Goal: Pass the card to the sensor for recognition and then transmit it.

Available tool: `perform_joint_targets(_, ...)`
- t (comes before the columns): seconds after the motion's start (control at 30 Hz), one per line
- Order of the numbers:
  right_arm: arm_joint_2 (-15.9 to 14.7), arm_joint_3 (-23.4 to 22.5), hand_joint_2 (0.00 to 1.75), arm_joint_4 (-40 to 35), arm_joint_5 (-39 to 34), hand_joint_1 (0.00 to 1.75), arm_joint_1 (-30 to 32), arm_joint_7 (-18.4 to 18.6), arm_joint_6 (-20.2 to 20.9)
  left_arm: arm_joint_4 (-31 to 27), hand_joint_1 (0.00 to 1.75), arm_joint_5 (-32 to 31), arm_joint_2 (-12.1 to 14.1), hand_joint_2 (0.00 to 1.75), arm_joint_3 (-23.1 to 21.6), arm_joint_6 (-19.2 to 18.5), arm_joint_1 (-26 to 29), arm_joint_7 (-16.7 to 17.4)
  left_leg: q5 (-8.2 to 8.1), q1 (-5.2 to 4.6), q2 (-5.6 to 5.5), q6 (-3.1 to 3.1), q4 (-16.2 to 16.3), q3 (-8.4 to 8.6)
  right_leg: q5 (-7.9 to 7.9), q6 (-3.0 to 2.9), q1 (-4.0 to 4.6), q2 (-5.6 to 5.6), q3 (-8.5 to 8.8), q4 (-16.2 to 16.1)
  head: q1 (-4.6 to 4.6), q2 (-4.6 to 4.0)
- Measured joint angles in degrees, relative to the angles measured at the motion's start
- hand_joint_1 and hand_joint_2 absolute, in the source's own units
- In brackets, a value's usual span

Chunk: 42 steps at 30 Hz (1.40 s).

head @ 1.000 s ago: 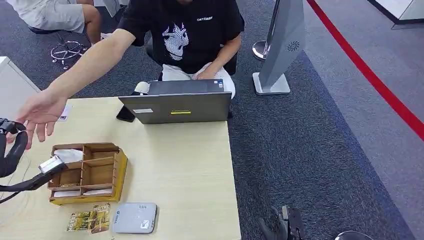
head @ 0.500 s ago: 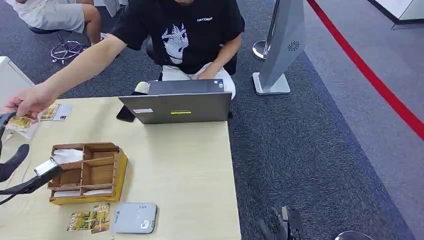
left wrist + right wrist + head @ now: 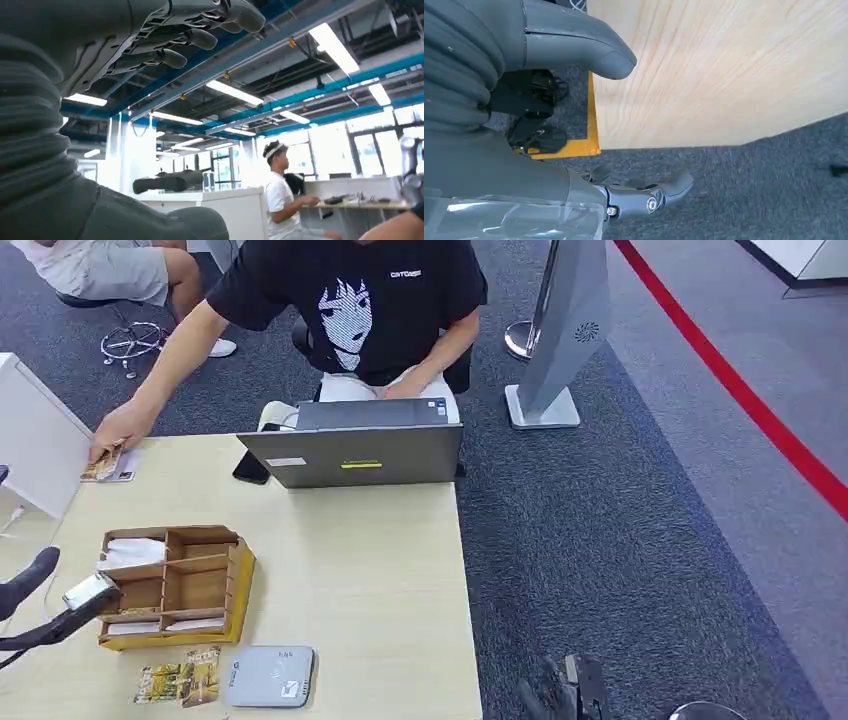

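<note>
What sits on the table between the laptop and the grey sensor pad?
In the head view, bare tabletop lies between the laptop and sensor pad; the wooden organizer stands beside that line.

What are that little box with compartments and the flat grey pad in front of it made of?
The compartment box looks like thin, unvarnished wood or plywood: brown, matte, with slotted dividers and a yellowish outer face. The flat grey pad, probably the card sensor, looks like smooth moulded plastic: even light grey, rounded corners, small printed marks. The table under them shows a pale wood grain, possibly laminate.
</note>
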Motion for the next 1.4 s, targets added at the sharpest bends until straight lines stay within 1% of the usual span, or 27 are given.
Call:
perform_joint_targets(0.07,0.0,0.0,1.75,-0.4,0.0,0.0,0.5,0.0,-0.4,-2.8,0.0,5.9,-2.9,1.75,1.3,2.8,2.5,-2.0,-0.04,-0.03,0.01,0.01,0.0,0.0,-0.01,0.01,-0.02,0.02,0.0,0.0,0.0,0.0)
perform_joint_targets(0.1,0.0,0.0,1.75,-0.6,0.0,0.0,0.8,0.0,-0.7,-5.1,0.0,11.4,-4.8,1.75,2.2,3.5,4.1,-3.5,-0.07,-0.06,0.02,0.06,0.0,0.0,-0.01,0.01,-0.05,0.04,0.0,0.0,0.0,0.0)
perform_joint_targets(0.13,0.0,-0.2,1.75,-1.0,0.0,0.0,1.2,0.1,-1.0,-7.9,0.0,18.7,-7.4,1.75,2.9,3.2,5.9,-5.1,-0.11,-0.1,0.04,0.11,0.0,0.0,-0.03,0.03,-0.09,0.06,-0.01,-0.1,-0.02,0.0)
perform_joint_targets(0.17,0.0,-0.4,1.75,-1.5,-0.1,0.0,1.6,0.4,-1.1,-11.0,0.0,27.9,-10.5,1.75,3.8,1.7,7.9,-5.9,-0.16,-0.12,0.06,0.15,0.0,0.0,-0.07,0.09,-0.11,0.06,0.0,-0.1,-0.02,0.0)
perform_joint_targets(0.23,0.1,-1.5,1.75,-2.7,-0.9,0.0,2.6,1.2,-0.9,-16.3,0.0,43.0,-15.3,1.75,4.9,-2.9,11.7,-6.0,-0.21,-0.17,0.1,0.14,0.0,-0.01,-0.1,0.14,-0.15,0.08,0.0,-0.1,-0.06,0.0)
perform_joint_targets(0.27,0.2,-2.1,1.75,-3.4,-1.5,0.0,3.1,1.5,-0.5,-18.5,0.0,48.1,-17.3,1.75,5.2,-4.9,13.5,-6.1,-0.22,-0.16,0.07,0.15,0.0,-0.02,-0.13,0.19,-0.15,0.05,0.03,-0.1,0.02,0.0)
perform_joint_targets(0.37,0.7,-4.3,1.75,-4.7,-3.5,0.0,4.1,2.6,2.2,-23.0,0.0,58.4,-21.6,1.75,6.4,-10.1,18.8,-5.9,-0.3,-0.18,0.09,0.16,0.0,0.01,-0.14,0.21,-0.16,0.06,0.03,-0.1,0.07,0.0)
perform_joint_targets(0.4,1.1,-5.2,1.75,-5.0,-4.1,0.0,4.4,3.0,3.2,-24.2,0.0,61.8,-23.5,1.75,7.0,-12.2,20.5,-5.5,-0.32,-0.18,0.1,0.19,0.0,0.01,-0.15,0.22,-0.16,0.07,0.04,-0.1,0.07,0.0)
perform_joint_targets(0.43,1.3,-6.1,1.75,-5.1,-4.6,0.0,4.7,3.2,4.2,-24.9,0.16,64.8,-24.9,1.75,7.6,-14.3,22.2,-4.7,-0.32,-0.18,0.1,0.19,0.0,0.01,-0.16,0.22,-0.16,0.06,0.05,-0.1,0.04,0.0)
perform_joint_targets(0.47,1.7,-6.9,1.75,-5.2,-4.8,0.0,4.9,3.4,5.2,-25.2,1.59,67.8,-26.4,1.75,8.3,-16.8,24.0,-3.8,-0.34,-0.18,0.11,0.21,0.0,0.02,-0.17,0.24,-0.16,0.06,0.05,-0.1,0.02,0.0)
perform_joint_targets(0.5,2.0,-7.8,1.75,-5.3,-5.2,1.5,5.1,3.7,6.2,-25.3,1.75,70.3,-27.7,1.75,9.2,-19.4,25.9,-2.8,-0.34,-0.18,0.11,0.21,0.0,0.03,-0.18,0.23,-0.16,0.07,0.04,-0.1,0.02,0.0)
perform_joint_targets(0.53,2.4,-8.8,1.75,-5.3,-5.3,1.75,5.2,3.9,7.2,-25.3,1.75,72.7,-29.6,1.75,10.5,-22.3,27.6,-1.2,-0.34,-0.18,0.12,0.21,0.0,0.03,-0.18,0.24,-0.16,0.07,0.04,-0.1,-0.02,0.0)
perform_joint_targets(0.6,3.0,-10.4,1.75,-5.3,-5.2,1.75,5.4,4.2,8.6,-25.0,1.75,73.5,-33.2,1.75,12.9,-27.3,30.2,0.9,-0.36,-0.17,0.11,0.24,0.0,0.02,-0.2,0.25,-0.16,0.05,0.05,-0.1,-0.02,0.0)
perform_joint_targets(0.67,3.7,-12.2,1.75,-5.3,-4.5,1.75,5.5,4.4,10.2,-24.1,1.75,72.0,-38.0,1.75,17.0,-33.9,31.8,2.7,-0.39,-0.18,0.11,0.28,0.0,0.02,-0.21,0.26,-0.16,0.05,0.05,-0.1,-0.04,0.0)
perform_joint_targets(0.7,4.0,-13.0,1.75,-5.3,-4.1,1.75,5.7,4.6,10.6,-23.6,1.75,71.6,-40.6,1.75,19.4,-36.2,32.4,2.9,-0.39,-0.18,0.1,0.28,0.0,0.02,-0.21,0.26,-0.16,0.04,0.06,-0.1,-0.02,0.0)
perform_joint_targets(0.73,4.4,-13.8,1.75,-5.3,-4.0,1.75,5.8,4.8,10.8,-23.2,1.75,71.1,-42.3,1.75,21.3,-37.6,32.8,3.3,-0.39,-0.18,0.1,0.28,0.0,0.02,-0.21,0.26,-0.16,0.04,0.07,-0.1,-0.04,0.0)
perform_joint_targets(0.8,4.9,-14.7,1.75,-5.3,-3.8,1.75,5.8,4.9,11.3,-22.1,1.75,69.3,-44.8,1.75,24.3,-37.1,32.9,4.9,-0.39,-0.18,0.08,0.28,0.0,0.01,-0.21,0.26,-0.16,0.02,0.09,-0.1,-0.02,0.0)
perform_joint_targets(0.87,5.4,-15.7,1.75,-5.2,-3.3,1.75,5.5,5.0,11.8,-19.7,1.75,69.0,-46.3,1.75,27.1,-36.2,32.7,6.4,-0.39,-0.18,0.1,0.28,0.0,0.05,-0.21,0.26,-0.16,0.03,0.14,-0.1,-0.07,0.0)
perform_joint_targets(0.93,5.8,-16.6,1.75,-5.0,-3.0,1.75,5.1,5.0,12.7,-16.4,1.75,70.1,-47.6,1.75,30.1,-35.0,32.4,7.4,-0.39,-0.17,0.11,0.28,0.0,0.08,-0.21,0.26,-0.15,0.03,0.14,-0.1,-0.07,0.0)
perform_joint_targets(1.03,6.4,-18.0,1.75,-5.0,-2.8,1.75,5.4,5.0,14.3,-12.5,1.75,70.9,-48.8,1.75,33.7,-32.1,33.2,7.7,-0.39,-0.17,0.07,0.28,0.0,0.11,-0.22,0.26,-0.15,0.02,0.15,-0.1,-0.04,0.0)
perform_joint_targets(1.1,6.9,-18.9,1.75,-5.0,-2.1,1.75,5.7,5.2,15.1,-10.6,1.75,72.5,-49.4,1.75,34.7,-28.9,33.6,9.0,-0.39,-0.17,0.06,0.28,0.0,0.1,-0.24,0.28,-0.15,0.01,0.16,-0.1,-0.04,0.0)
perform_joint_targets(1.17,7.4,-19.8,1.75,-5.2,-1.6,1.75,5.9,5.2,15.9,-9.5,1.75,73.4,-49.8,1.75,34.7,-26.1,34.5,10.0,-0.41,-0.17,0.06,0.31,0.0,0.1,-0.26,0.27,-0.15,0.01,0.17,-0.1,-0.04,0.0)
perform_joint_targets(1.27,8.2,-21.2,1.75,-5.3,-0.8,1.75,6.0,5.6,17.0,-7.3,1.75,74.0,-50.2,1.75,34.7,-21.7,35.2,12.3,-0.42,-0.18,0.06,0.32,0.0,0.07,-0.27,0.28,-0.16,0.01,0.19,-0.1,-0.04,0.0)
perform_joint_targets(1.3,8.3,-21.5,1.75,-5.3,-0.5,1.61,6.0,5.7,17.1,-6.5,1.75,73.6,-50.3,1.75,34.7,-20.9,35.3,13.1,-0.43,-0.18,0.06,0.32,0.0,0.07,-0.28,0.29,-0.16,0.01,0.21,-0.1,-0.04,0.0)
perform_joint_targets(1.33,8.5,-21.7,1.75,-5.3,-0.2,1.61,5.9,5.9,17.4,-5.8,1.75,73.0,-50.4,1.75,34.7,-20.0,35.4,14.2,-0.44,-0.19,0.06,0.35,0.0,0.08,-0.29,0.31,-0.16,0.01,0.22,-0.1,-0.04,0.0)
perform_joint_targets(1.37,8.6,-22.0,1.75,-5.3,0.2,0.0,5.8,6.0,17.7,-5.1,0.16,72.4,-50.5,1.75,34.7,-19.3,35.7,15.5,-0.45,-0.19,0.06,0.35,0.0,0.1,-0.31,0.34,-0.16,0.01,0.25,-0.1,-0.04,0.0)
perform_joint_targets(1.4,8.8,-22.3,1.75,-5.3,0.2,0.0,5.9,6.2,18.0,-4.3,0.0,72.0,-50.6,1.75,34.7,-19.0,36.0,17.5,-0.48,-0.19,0.06,0.36,0.0,0.13,-0.32,0.34,-0.16,0.01,0.27,-0.1,-0.07,0.0)
